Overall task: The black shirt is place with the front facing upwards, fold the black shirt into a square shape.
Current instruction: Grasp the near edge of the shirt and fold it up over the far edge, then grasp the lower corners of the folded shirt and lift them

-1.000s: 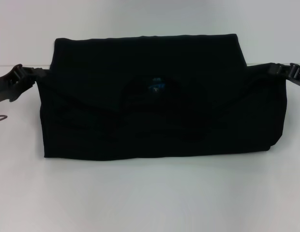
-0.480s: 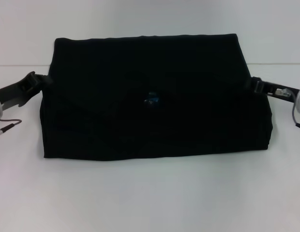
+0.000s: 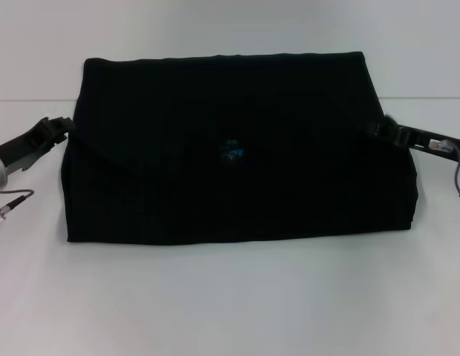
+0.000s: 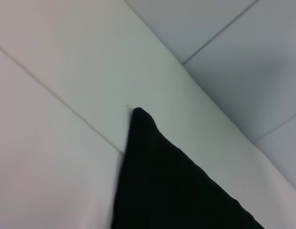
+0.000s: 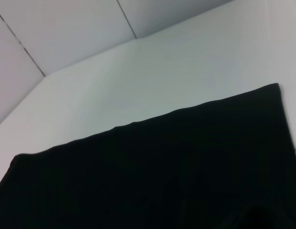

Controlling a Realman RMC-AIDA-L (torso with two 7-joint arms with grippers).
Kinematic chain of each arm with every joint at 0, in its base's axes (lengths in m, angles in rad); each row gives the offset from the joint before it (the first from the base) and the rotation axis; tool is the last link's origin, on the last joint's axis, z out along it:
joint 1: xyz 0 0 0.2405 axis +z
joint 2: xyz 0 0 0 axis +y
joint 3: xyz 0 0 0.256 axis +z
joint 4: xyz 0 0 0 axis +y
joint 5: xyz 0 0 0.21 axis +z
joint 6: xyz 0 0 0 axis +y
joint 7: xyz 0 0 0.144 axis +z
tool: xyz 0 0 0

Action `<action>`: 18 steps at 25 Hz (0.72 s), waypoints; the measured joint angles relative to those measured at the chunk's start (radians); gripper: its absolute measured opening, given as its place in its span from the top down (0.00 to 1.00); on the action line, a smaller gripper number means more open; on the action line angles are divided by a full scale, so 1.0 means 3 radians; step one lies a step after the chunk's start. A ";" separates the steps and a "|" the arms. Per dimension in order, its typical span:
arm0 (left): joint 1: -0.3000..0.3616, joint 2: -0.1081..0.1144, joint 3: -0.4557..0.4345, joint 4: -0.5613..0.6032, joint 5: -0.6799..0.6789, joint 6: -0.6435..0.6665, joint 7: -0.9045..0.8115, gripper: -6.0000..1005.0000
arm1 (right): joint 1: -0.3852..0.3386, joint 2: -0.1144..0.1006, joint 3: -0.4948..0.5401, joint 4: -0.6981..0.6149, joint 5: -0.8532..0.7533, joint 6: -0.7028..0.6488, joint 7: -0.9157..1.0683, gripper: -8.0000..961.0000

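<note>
The black shirt lies on the white table as a wide folded block, with its small blue neck label showing near the middle. My left gripper is against the shirt's left edge at mid height. My right gripper is against the right edge at about the same height. Both tips merge with the black cloth, so their hold is hidden. A pointed corner of the shirt shows in the left wrist view. In the right wrist view a straight edge of the shirt lies on the table.
A thin cable hangs beside my left arm at the left border. Bare white table runs along the front of the shirt. A pale tiled wall rises behind the table.
Both grippers have moved down a little at the shirt's edges. The cloth that reached out to the right gripper is drawn in, and the neckline folds have flattened.
</note>
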 joint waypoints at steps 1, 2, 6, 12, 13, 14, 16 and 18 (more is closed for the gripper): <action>0.0018 0.0000 0.0000 -0.0014 -0.0037 0.0000 0.0002 0.77 | -0.0030 -0.0009 0.0000 -0.0001 0.0059 -0.0024 -0.0018 0.61; 0.0039 0.0003 0.0005 -0.0035 -0.0064 0.0020 0.0003 0.73 | -0.0068 -0.0022 0.0001 -0.0002 0.0134 -0.0058 -0.0027 0.57; 0.0146 0.0028 0.0025 -0.0055 -0.0113 0.0288 0.0013 0.62 | -0.0242 -0.0093 0.0002 -0.0012 0.0483 -0.0313 -0.0068 0.44; 0.0377 0.0191 0.0058 -0.0048 -0.0076 0.0995 -0.0078 0.50 | -0.0535 -0.0172 -0.0034 -0.0046 0.0762 -0.1126 -0.0641 0.24; 0.0412 0.0232 0.0111 -0.0050 -0.0055 0.1067 -0.0165 0.47 | -0.0571 -0.0183 -0.0063 -0.0050 0.0730 -0.1298 -0.0799 0.21; 0.0450 0.0277 0.0202 -0.0049 -0.0031 0.1134 -0.0293 0.45 | -0.0592 -0.0186 -0.0101 -0.0050 0.0693 -0.1440 -0.0939 0.17; 0.0521 0.0354 0.0503 -0.0029 0.0004 0.1177 -0.0509 0.40 | -0.0630 -0.0175 -0.0188 -0.0050 0.0571 -0.1714 -0.1298 0.10; 0.0564 0.0389 0.0733 -0.0003 0.0012 0.1207 -0.0579 0.34 | -0.0662 -0.0131 -0.0245 -0.0049 0.0479 -0.1892 -0.1619 0.02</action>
